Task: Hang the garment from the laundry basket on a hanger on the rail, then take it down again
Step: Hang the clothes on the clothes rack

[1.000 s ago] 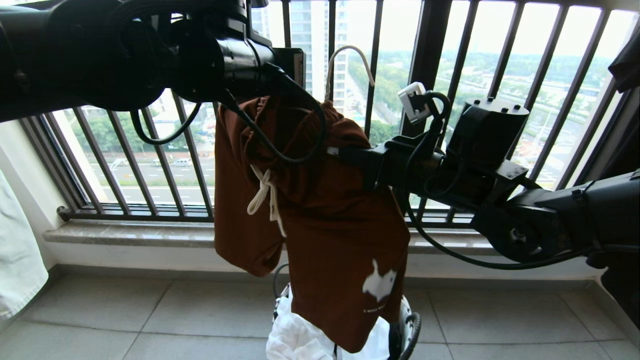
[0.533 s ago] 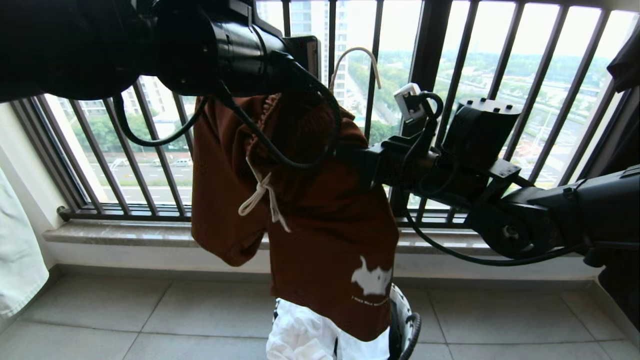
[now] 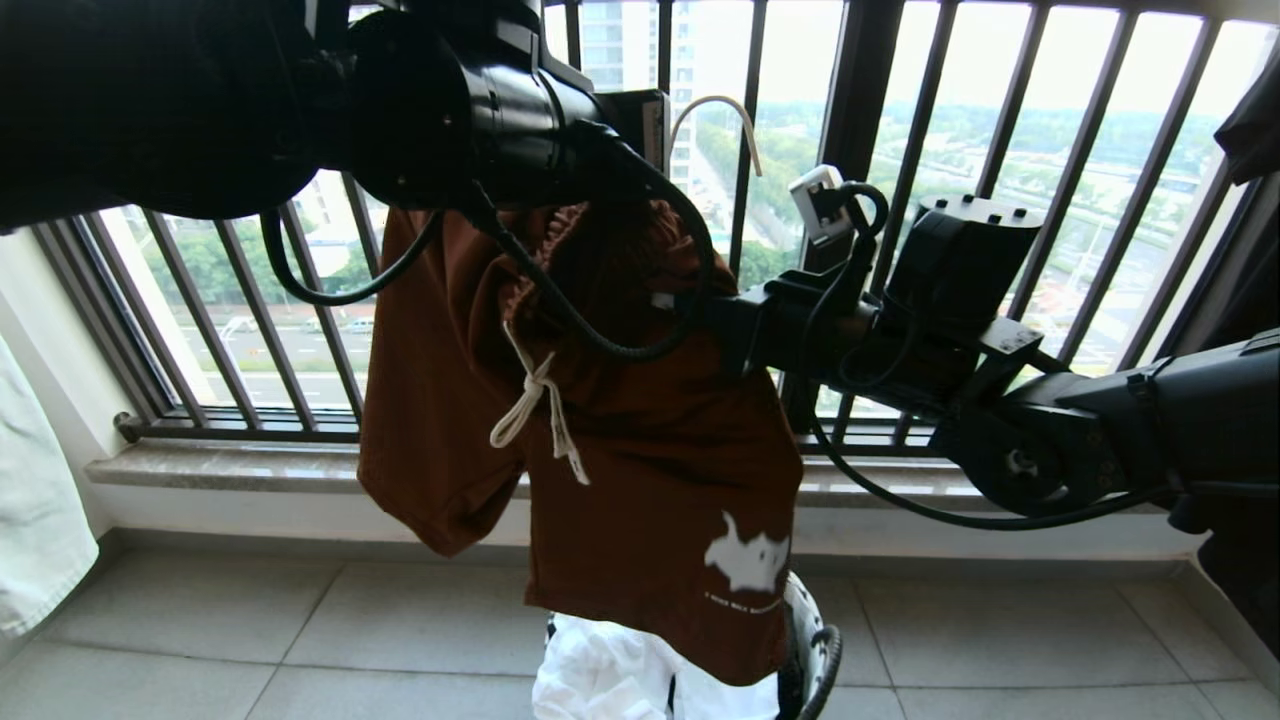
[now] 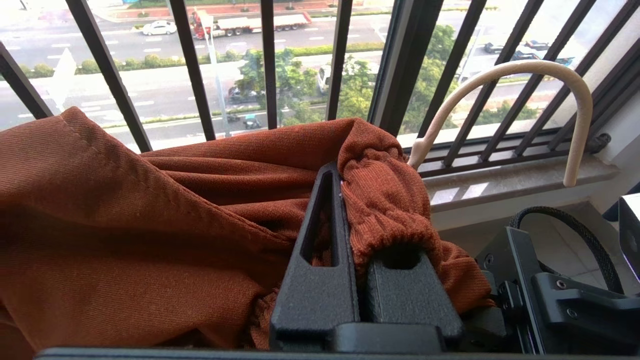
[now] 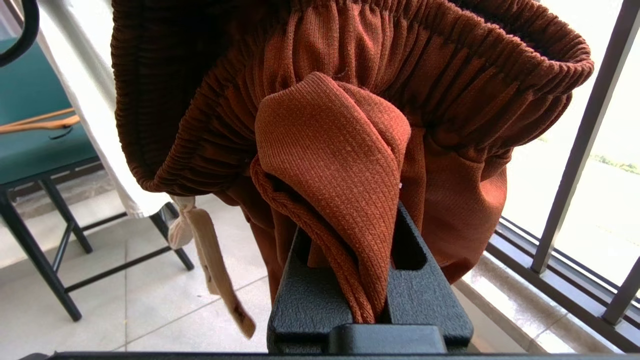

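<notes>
1. The rust-brown shorts [image 3: 600,440] hang in mid-air before the balcony railing [image 3: 950,120], above the laundry basket [image 3: 822,655]; over the last second they have swung towards the robot's left, the hem now clear of the white cloth [image 3: 600,680] below.
2. The left gripper [image 4: 350,220] pinches the ribbed waistband; the right gripper [image 5: 370,280] is clamped on a fold of knit fabric.
3. The hanger [image 3: 715,125], its cream hook curving above the waistband, appears already threaded into the shorts.
4. Judgement: the swing suggests carrying towards the rail, which is out of view.
5. Soft, gathered elastic, a knotted white drawstring [image 3: 535,410], and a white logo [image 3: 745,560] mark the cloth.
</notes>
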Controlling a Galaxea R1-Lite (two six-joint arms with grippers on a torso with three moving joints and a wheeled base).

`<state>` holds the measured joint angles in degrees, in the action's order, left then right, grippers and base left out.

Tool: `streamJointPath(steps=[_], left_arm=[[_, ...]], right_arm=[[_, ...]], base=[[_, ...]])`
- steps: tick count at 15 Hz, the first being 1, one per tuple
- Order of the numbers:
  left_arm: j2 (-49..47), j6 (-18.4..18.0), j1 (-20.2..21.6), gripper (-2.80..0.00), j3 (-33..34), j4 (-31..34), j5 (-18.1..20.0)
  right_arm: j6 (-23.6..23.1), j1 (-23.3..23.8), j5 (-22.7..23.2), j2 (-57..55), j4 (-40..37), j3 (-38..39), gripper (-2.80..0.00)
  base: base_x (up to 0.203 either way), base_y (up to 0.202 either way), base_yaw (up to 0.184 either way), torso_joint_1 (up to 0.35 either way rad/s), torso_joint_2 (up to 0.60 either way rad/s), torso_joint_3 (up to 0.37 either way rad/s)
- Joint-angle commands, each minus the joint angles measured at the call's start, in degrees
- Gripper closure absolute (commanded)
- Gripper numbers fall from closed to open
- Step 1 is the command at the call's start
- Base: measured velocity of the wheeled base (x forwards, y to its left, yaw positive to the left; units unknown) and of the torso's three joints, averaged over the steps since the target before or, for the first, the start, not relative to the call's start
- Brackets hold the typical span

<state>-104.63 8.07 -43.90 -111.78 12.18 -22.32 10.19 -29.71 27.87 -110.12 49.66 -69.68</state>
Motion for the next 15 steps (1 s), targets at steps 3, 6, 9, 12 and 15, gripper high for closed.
streamJointPath(steps=[3,6,9,12,15], left_arm=[[0.5,-0.2,0.2,0.0,0.0,0.1,-0.3],[0.5,-0.2,0.6,-2.8,0.0,0.3,-0.4],[0.9,-0.9,1.0,-2.8,0.4,0.4,-0.7],[2.2,-2.8,1.2,-2.8,0.3,0.4,-2.8],[5.1,-2.2,1.1,-2.8,0.4,7.0,-2.5]], right_arm=[[0.1,0.2,0.2,0.1,0.3,0.0,0.0],[0.1,0.2,0.2,0.1,0.3,0.0,0.0],[0.1,0.3,0.2,0.2,0.3,0.0,0.0],[0.1,0.4,0.2,0.3,0.3,0.0,0.0],[0.1,0.4,0.2,0.3,0.3,-0.1,0.0]], base=[[0.0,0.0,0.0,0.0,0.0,0.0],[0.0,0.0,0.0,0.0,0.0,0.0],[0.0,0.0,0.0,0.0,0.0,0.0],[0.0,0.0,0.0,0.0,0.0,0.0],[0.0,0.0,0.0,0.0,0.0,0.0]])
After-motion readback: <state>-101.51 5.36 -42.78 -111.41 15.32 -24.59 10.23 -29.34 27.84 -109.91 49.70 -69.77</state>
